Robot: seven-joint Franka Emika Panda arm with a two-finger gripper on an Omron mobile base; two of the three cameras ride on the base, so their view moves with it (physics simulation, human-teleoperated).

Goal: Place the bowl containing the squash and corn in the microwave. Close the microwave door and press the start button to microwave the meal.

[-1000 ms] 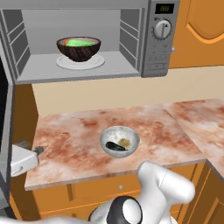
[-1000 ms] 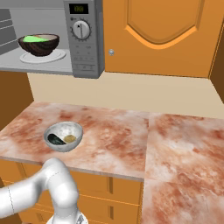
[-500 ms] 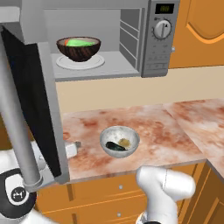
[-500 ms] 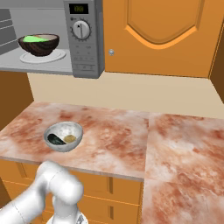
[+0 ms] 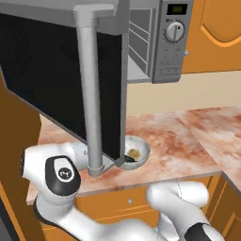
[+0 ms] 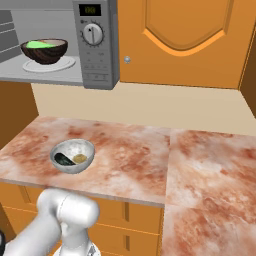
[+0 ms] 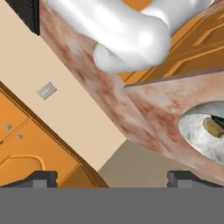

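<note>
**Door mid-swing, bowl already inside**

Your bowl (image 6: 44,50) sits on the white turntable plate (image 6: 66,63) inside the microwave (image 6: 97,45), with the corn (image 6: 41,44) showing bright green above its rim. You can't make out the squash from here. The placing step looks done; closing the door is the step in hand.

The microwave door (image 5: 56,80) stands partly swung, its dark glass facing the left base camera and its grey bar handle (image 5: 90,89) running down its near edge. The arm sits low at the foot of that handle, which reads as pushing the door from outside rather than gripping it.

The claw (image 7: 112,176) shows both tips far apart, so it's spread and pinching nothing.

The grey speckled bowl (image 6: 73,155) rests on the table (image 6: 130,155), below the door's lower corner. Watch that clearance as you swing.

Start button comes next: the control panel (image 6: 93,40) sits right of the cavity, unobstructed.
</note>
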